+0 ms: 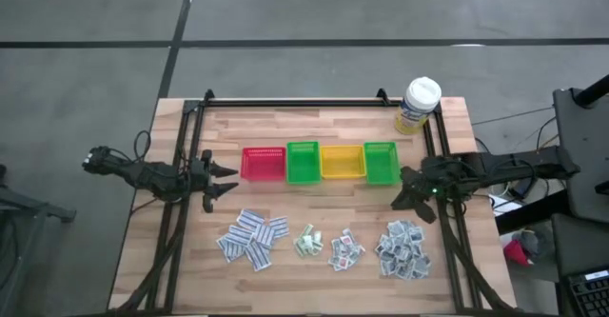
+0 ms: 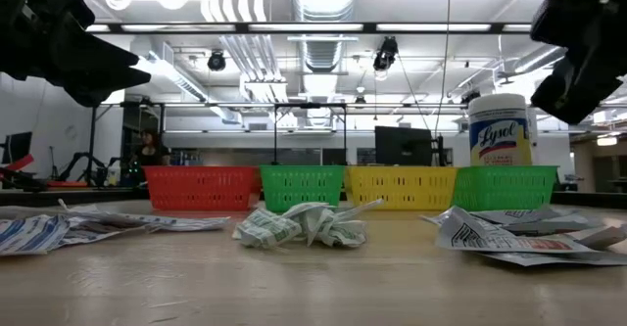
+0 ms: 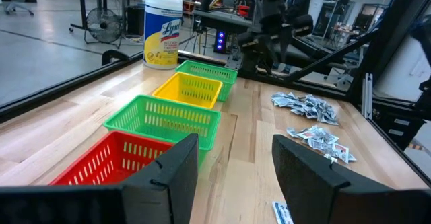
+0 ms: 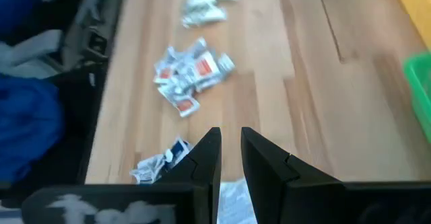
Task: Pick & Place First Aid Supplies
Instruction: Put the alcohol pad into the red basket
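The first aid supplies lie in several loose piles of small white packets along the table's near side: strip packets [image 1: 252,238], green-printed ones [image 1: 306,241], red-printed ones [image 1: 345,250] and grey ones [image 1: 402,250]. My left gripper [image 1: 231,180] [image 3: 236,150] hovers open near the table's left side, beside the red bin [image 1: 264,163], pointing along the bin row. My right gripper [image 1: 402,191] [image 4: 230,136] hangs above the table on the right, just beyond the grey pile. Its fingers are only a narrow gap apart and it points toward the piles [image 4: 192,72]. Both hold nothing.
Red, green [image 1: 303,162], yellow [image 1: 342,161] and green [image 1: 381,162] bins stand in a row across the table's middle. A white-capped bottle with a yellow label [image 1: 419,106] stands at the far right corner. Black frame rails run along the table's left, right and far sides.
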Controlling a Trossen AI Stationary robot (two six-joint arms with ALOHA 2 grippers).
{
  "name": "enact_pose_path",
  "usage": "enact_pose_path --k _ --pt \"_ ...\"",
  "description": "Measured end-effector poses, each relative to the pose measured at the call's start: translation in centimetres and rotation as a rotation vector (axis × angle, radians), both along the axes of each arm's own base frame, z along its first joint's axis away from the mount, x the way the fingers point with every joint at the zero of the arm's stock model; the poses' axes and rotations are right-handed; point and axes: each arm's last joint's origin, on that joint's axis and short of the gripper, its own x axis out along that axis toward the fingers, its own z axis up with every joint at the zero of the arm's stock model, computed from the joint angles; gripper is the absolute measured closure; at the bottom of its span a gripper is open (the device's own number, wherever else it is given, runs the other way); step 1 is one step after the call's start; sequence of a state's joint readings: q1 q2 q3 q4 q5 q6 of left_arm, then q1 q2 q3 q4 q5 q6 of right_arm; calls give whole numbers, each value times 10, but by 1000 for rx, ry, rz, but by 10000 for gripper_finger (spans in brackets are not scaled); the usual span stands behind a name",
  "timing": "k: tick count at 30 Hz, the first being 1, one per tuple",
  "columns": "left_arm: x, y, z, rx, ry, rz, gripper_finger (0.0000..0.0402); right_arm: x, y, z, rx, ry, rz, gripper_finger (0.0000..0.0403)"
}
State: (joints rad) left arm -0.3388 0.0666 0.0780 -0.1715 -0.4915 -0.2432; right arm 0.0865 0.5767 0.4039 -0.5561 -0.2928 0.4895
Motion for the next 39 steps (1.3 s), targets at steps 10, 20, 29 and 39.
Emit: enact_pose_path --k 10,20,29,39 --pt "0 0 0 0 0 0 213 32 16 -11 57 380 -16 346" --pt "0 0 0 8 2 -1 213 51 30 -34 -3 619 28 346" --pt "0 0 0 9 2 -1 213 55 31 -51 -30 732 22 291" --pt "0 0 0 9 2 -1 213 55 28 -51 -90 721 -9 241"
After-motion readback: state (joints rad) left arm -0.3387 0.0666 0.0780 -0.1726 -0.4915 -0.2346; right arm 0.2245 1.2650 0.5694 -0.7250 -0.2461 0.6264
